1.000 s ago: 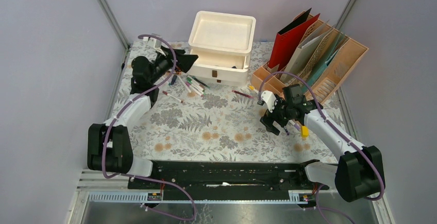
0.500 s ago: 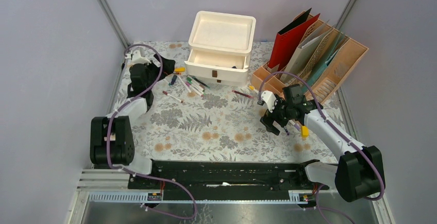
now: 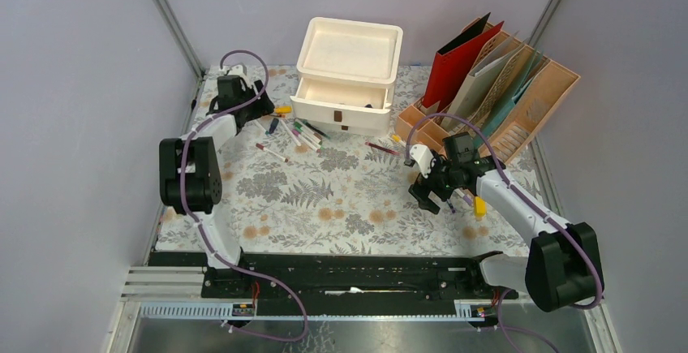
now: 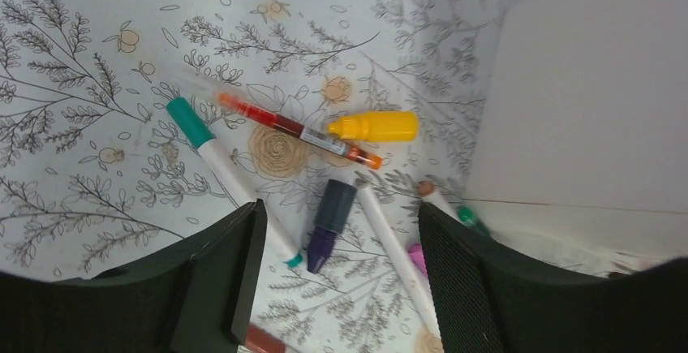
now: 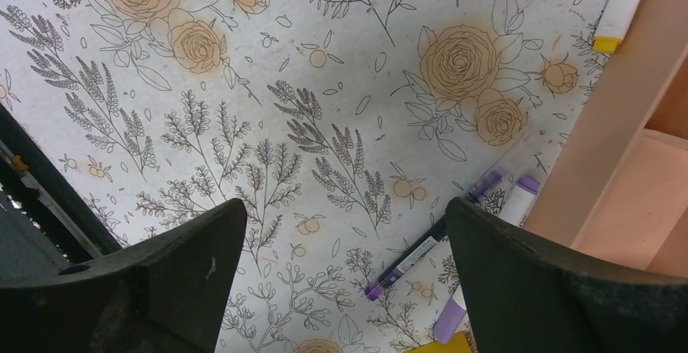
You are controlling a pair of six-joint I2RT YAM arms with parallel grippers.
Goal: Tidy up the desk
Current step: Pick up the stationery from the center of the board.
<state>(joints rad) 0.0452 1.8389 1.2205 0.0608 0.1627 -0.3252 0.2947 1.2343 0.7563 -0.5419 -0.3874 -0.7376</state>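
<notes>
Left wrist, pink marker point(image 4: 416, 257) mostly hidden behind fingers point(image 4: 462, 288), drawer unit point(image 4: 584, 85) cropped

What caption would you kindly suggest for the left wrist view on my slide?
Left gripper, jaws open, above a dark marker among scattered pens.

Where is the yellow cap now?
Left wrist view, centre: the yellow cap lies on the desk beside the orange pen, left of the drawer unit.

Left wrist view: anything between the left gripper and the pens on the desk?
Nothing visible. The left gripper hangs open over the desk, with a dark purple-tipped marker lying uncovered in line with the gap between its jaws. The white drawer box sits off to the side.
</notes>
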